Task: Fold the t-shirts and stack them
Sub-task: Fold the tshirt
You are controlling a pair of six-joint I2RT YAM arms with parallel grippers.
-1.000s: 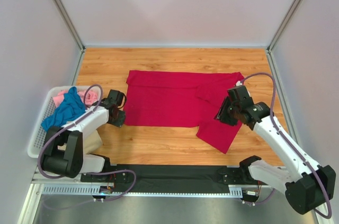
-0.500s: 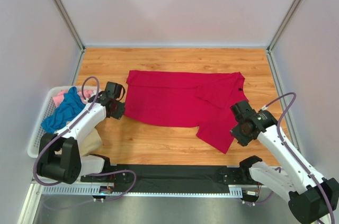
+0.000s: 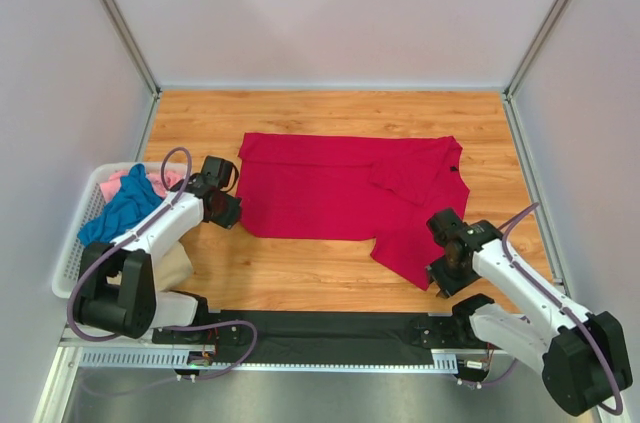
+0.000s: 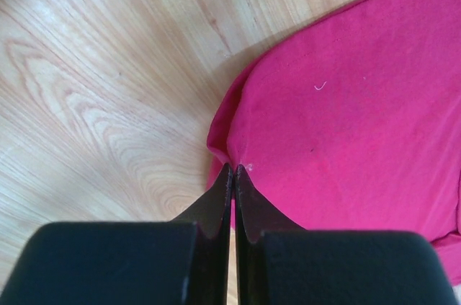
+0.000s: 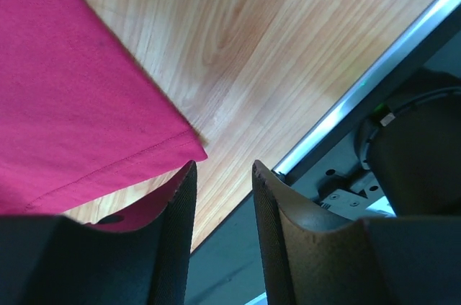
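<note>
Pinching the left edge of the red tee (image 3: 330, 188) with the left fingers (image 4: 225, 197), shut tight on a pucker of cloth; hovering with the right fingers (image 5: 186, 189) part open and empty, just over the tee's near corner; tee otherwise lying spread flat mid-surface (image 3: 300, 263).

Likely readying a fold: lower the right fingers onto that corner; close on the hem only, not the wood; lift both ends together, keeping the cloth taut to avoid a skewed crease; mind the rail (image 5: 346, 103) just beside.

Reaching low and forward on the left, wrist tipped down, next to the basket (image 3: 75, 253) holding a blue tee (image 3: 125, 208) and a pink tee (image 3: 172, 181); folded back on the right, wrist tipped down near its own base.
</note>
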